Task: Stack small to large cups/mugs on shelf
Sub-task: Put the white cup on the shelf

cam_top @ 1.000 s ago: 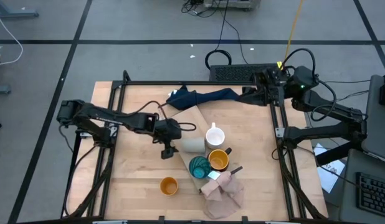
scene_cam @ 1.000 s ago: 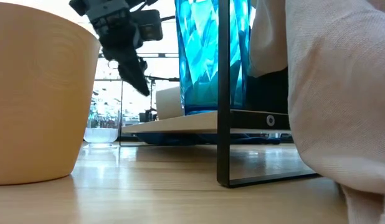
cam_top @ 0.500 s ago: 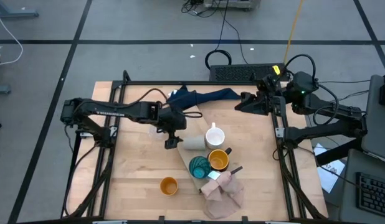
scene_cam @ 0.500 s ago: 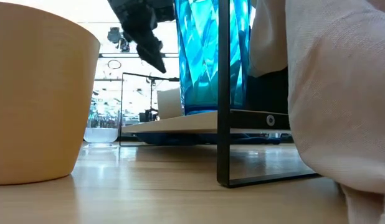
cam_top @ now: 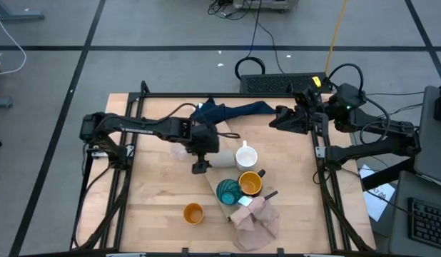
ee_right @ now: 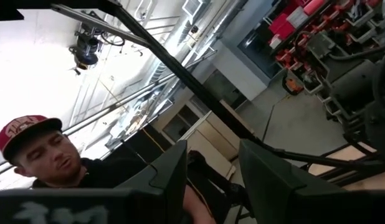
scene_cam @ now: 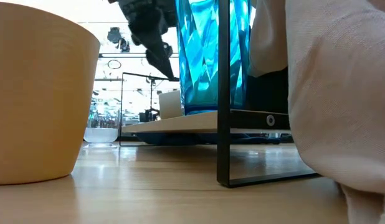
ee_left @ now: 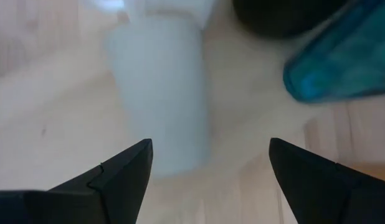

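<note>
From the table's left edge the left arm reaches across to the middle, and the left gripper (cam_top: 200,165) hangs with its fingers (ee_left: 118,177) spread wide and nothing between them. Directly ahead of those fingers, seen through the wrist camera, lies the beige-grey cup (ee_left: 162,102) on its side, framed in the gap but not touched.

Back toward that arm's base from the gripper, a clear glass (cam_top: 178,151) stands on the table (cam_top: 153,214). Well below the gripper, nearer the front edge, an orange cup (cam_top: 193,213) sits upright on the bare wood.

To the gripper's right the pale wooden shelf (cam_top: 228,129) runs diagonally, carrying the beige-grey cup, then the white mug (cam_top: 246,155), the mustard-yellow mug (cam_top: 250,183) with its handle pointing right, and the teal cup (cam_top: 227,191) just beside it. At the shelf's near end lies a pinkish-beige cloth (cam_top: 255,220); beyond the gripper, at the far end, a dark blue cloth (cam_top: 224,111) is bunched up.

Far right, the right gripper (cam_top: 274,121) waits above the table's back corner, well apart from every cup, its fingers (ee_right: 171,171) parted with nothing held. Its wrist camera looks into the room, where a person (ee_right: 68,168) in a red cap is seen.
</note>
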Robot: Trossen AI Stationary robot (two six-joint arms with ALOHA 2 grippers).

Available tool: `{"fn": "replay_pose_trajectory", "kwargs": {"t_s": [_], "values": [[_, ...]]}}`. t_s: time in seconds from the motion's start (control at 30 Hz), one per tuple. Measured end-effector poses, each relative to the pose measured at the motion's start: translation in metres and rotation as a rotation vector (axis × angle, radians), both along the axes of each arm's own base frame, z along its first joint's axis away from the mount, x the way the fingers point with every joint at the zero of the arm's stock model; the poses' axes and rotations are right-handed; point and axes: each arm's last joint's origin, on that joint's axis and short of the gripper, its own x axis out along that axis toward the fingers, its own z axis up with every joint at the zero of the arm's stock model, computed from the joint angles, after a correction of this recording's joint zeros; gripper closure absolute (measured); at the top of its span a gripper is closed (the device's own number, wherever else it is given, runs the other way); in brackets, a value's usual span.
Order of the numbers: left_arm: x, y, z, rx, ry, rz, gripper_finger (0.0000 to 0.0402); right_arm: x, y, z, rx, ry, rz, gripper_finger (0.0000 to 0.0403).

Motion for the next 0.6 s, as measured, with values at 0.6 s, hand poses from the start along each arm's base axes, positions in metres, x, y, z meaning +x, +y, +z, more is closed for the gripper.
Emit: {"fn": "replay_pose_trajectory", "kwargs": {"t_s": [0.6], "values": [[0.022, 0.017, -0.033, 0.016, 0.044, 0.051, 0.008, 0.004, 0.018, -0.006, 0.003, 0.001, 0.033, 0.0266]]}}
